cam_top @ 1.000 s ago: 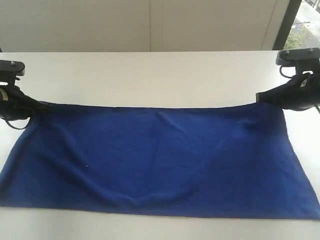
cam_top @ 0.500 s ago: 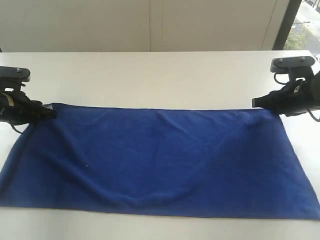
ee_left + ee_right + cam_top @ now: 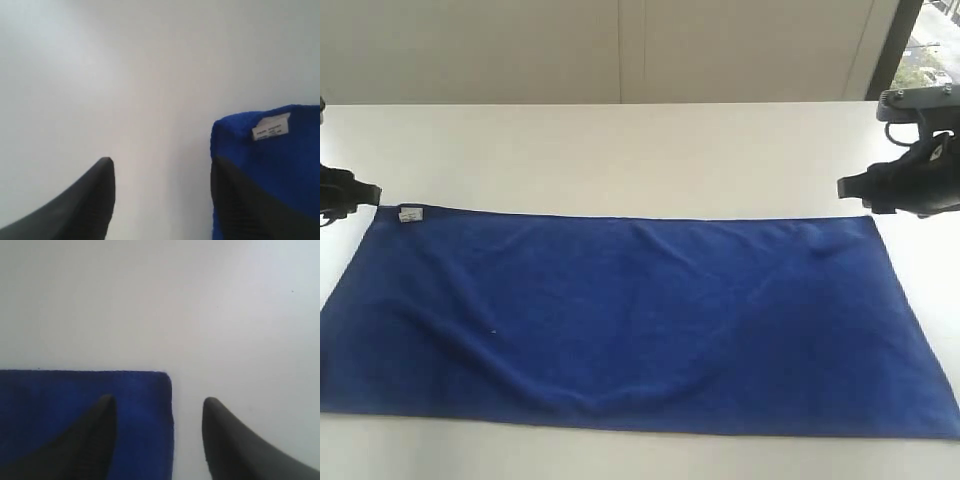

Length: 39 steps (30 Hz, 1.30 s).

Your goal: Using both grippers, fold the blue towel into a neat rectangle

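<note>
Since a second ago: both grippers released towel's upper corners and backed off outward; upper edge now lies flat.

Left gripper [image 3: 370,192]: left edge of frame, fingers spread wide, nothing held. Tip just beside towel corner carrying small white label [image 3: 410,214].

Right gripper [image 3: 845,187]: right side of frame, fingers spread wide, nothing held. Tip near towel's upper right corner.

Blue towel [image 3: 640,320]: wide rectangle across lower half of frame on white table [image 3: 620,150]. Soft wrinkles toward lower edge.
</note>
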Available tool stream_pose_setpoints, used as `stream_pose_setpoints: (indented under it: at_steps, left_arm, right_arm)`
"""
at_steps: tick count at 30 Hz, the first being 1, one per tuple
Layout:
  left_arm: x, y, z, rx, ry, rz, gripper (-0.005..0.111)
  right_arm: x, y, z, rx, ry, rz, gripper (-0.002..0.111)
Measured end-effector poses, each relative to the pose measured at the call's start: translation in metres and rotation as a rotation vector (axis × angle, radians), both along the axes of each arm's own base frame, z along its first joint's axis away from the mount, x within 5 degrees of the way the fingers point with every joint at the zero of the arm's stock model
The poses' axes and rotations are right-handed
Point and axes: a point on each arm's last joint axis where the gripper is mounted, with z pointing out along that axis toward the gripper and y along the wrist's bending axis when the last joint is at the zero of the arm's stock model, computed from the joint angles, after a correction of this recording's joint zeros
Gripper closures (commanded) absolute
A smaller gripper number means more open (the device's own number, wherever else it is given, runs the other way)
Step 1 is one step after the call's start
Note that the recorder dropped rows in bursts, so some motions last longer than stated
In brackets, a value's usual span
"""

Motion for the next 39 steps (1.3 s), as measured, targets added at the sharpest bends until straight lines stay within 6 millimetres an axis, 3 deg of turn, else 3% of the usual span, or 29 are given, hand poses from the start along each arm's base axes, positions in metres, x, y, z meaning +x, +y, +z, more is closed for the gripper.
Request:
stream_pose_setpoints:
  at_steps: [5, 7, 8, 9, 13, 16, 21, 25, 33, 39]
  left_arm:
    - [-0.004, 0.0, 0.012, 0.004, -0.008, 0.011, 0.078]
    - [-0.006, -0.006, 0.017, 0.0, -0.01, 0.005, 0.089]
    - [-0.007, -0.011, 0.018, -0.005, -0.01, -0.003, 0.102]
    - [-0.007, -0.023, 0.019, -0.014, -0.01, -0.029, 0.107]
    - [-0.005, -0.053, 0.012, -0.024, -0.018, -0.121, 0.107]
    - [0.003, -0.058, -0.006, -0.039, -0.021, -0.143, 0.107]
    - [0.018, -0.047, -0.035, -0.072, -0.058, -0.133, 0.107]
    - [0.03, -0.04, -0.045, -0.079, -0.067, -0.116, 0.107]
    - [0.046, -0.04, -0.058, -0.09, -0.093, -0.126, 0.107]
    - [0.049, -0.041, -0.063, -0.094, -0.094, -0.126, 0.107]
  right_arm:
    - [-0.005, 0.001, 0.002, 0.016, 0.042, -0.009, 0.088]
    - [-0.006, 0.002, 0.001, 0.036, 0.061, -0.022, 0.1]
    - [-0.007, 0.002, 0.001, 0.042, 0.067, -0.026, 0.108]
    - [-0.008, 0.003, 0.0, 0.048, 0.082, -0.027, 0.108]
    - [-0.007, 0.01, -0.001, 0.054, 0.091, -0.01, 0.108]
    - [-0.004, 0.013, -0.003, 0.076, 0.136, -0.014, 0.108]
    - [0.013, 0.011, -0.015, 0.098, 0.253, -0.013, 0.108]
    - [0.015, 0.011, -0.022, 0.103, 0.277, -0.014, 0.108]
    - [0.022, 0.01, -0.025, 0.08, 0.214, 0.002, 0.108]
    - [0.029, 0.008, -0.045, 0.075, 0.201, 0.001, 0.108]
